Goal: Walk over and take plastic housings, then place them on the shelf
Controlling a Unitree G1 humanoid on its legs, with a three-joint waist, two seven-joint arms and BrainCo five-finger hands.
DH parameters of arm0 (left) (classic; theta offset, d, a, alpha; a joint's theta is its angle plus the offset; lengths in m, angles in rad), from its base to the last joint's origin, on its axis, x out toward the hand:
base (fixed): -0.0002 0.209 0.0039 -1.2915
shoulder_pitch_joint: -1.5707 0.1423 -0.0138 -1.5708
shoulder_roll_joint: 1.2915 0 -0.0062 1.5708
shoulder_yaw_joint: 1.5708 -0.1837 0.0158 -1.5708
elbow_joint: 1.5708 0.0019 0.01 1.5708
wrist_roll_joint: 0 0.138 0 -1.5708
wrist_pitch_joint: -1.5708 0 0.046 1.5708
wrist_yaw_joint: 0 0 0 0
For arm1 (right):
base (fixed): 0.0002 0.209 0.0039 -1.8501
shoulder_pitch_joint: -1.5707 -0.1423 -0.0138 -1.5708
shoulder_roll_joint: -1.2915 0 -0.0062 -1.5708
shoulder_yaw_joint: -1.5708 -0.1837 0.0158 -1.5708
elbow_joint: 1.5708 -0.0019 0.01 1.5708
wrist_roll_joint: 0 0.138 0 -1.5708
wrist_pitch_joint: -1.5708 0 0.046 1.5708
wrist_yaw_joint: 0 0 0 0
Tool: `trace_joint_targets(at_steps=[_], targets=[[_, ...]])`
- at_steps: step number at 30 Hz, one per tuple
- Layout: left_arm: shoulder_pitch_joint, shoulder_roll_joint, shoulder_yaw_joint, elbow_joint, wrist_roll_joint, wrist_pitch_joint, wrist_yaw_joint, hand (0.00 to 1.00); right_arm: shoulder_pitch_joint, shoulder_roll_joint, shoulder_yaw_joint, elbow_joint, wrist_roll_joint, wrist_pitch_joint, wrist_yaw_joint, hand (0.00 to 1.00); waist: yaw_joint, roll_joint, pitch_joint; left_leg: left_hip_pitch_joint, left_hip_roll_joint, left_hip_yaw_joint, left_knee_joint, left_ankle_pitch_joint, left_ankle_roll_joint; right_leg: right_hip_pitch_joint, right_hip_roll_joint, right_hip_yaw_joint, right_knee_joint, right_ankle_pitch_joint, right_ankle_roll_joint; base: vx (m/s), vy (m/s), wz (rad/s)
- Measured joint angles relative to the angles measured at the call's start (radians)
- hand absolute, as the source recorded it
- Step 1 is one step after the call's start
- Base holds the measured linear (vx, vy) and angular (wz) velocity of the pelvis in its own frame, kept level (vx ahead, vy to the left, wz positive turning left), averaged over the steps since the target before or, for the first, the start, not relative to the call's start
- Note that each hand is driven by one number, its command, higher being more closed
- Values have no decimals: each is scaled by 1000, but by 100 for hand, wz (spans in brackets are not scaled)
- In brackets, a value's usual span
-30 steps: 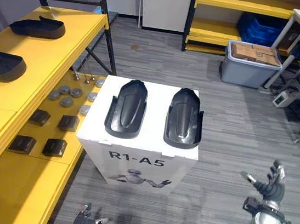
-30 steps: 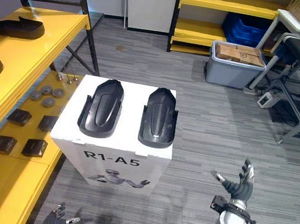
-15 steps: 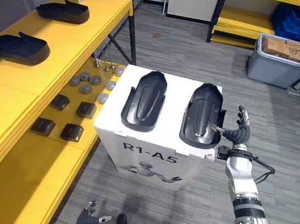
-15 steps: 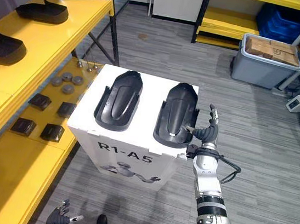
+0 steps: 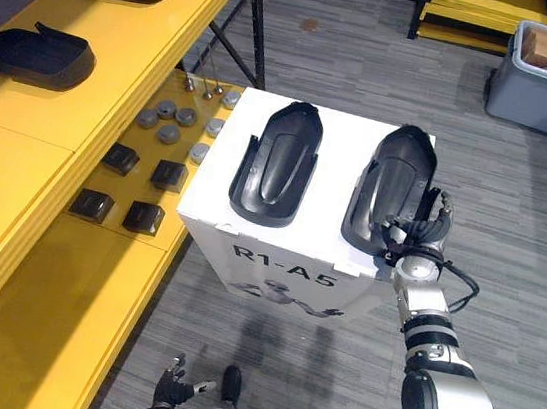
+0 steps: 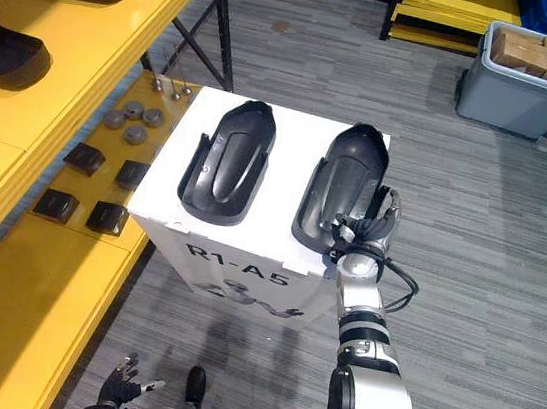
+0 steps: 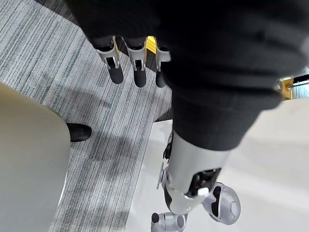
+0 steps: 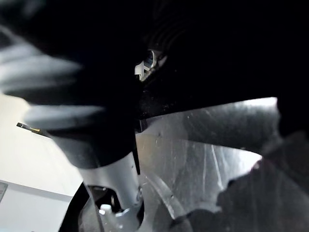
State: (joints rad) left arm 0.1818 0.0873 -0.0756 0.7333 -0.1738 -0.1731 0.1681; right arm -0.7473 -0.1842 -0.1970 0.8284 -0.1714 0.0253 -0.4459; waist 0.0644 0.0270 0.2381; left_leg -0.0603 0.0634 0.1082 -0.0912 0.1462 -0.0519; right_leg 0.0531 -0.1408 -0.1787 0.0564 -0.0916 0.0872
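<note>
White box (image 5: pixel 333 177), housings (image 5: pixel 277 163) parallel, pointing away

Right arm stretched forward, right hand (image 5: pixel 418 232) raised ahead, left hand (image 5: pixel 169 391) hung low, fingers (image 7: pixel 115 73) relaxed and straight

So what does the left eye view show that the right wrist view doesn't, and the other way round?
The left eye view adds the left housing on the white box, the yellow shelf with two shelf housings, and the idle left robot hand low down. The right wrist view adds a very close look at glossy dark plastic, apparently the right housing. Both share that right housing and the right robot hand at its near end.
</note>
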Motion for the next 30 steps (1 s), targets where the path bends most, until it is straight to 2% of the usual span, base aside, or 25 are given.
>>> trace_joint_targets(at_steps=[8,17,18,21,24,30], targets=[[-45,14,-12,55,0,5,-7,0,-45,-59,4,102,0,1,68,100,-1,-9,19,12,3,7,-1,-2,-3,10,1,5,-5,0,0,-23,8,-2],[-60,24,-19,72,-1,15,-7,0,32,-42,66,31,-1,2,84,100,-15,-20,23,46,11,26,1,-10,-14,35,6,27,-7,0,0,19,-5,-8],[-60,24,-17,70,-1,17,-7,0,54,-38,66,0,-1,4,86,100,-17,-21,22,48,11,26,1,-11,-14,36,6,27,-7,0,0,16,-8,5],[-46,12,19,41,0,28,-7,0,250,18,63,-306,-25,4,94,100,-28,-24,21,49,11,25,3,-12,-16,38,6,27,-7,0,0,5,0,-1],[-24,5,51,-31,0,29,-8,0,347,59,60,-422,-53,4,93,100,-49,-31,16,50,11,22,4,-12,-16,44,5,27,-6,0,1,0,0,0],[10,1,106,-195,1,28,-8,0,458,79,60,-564,-92,4,86,100,-49,-34,1,52,12,8,3,-11,-16,42,5,24,-4,2,3,-55,12,3]])
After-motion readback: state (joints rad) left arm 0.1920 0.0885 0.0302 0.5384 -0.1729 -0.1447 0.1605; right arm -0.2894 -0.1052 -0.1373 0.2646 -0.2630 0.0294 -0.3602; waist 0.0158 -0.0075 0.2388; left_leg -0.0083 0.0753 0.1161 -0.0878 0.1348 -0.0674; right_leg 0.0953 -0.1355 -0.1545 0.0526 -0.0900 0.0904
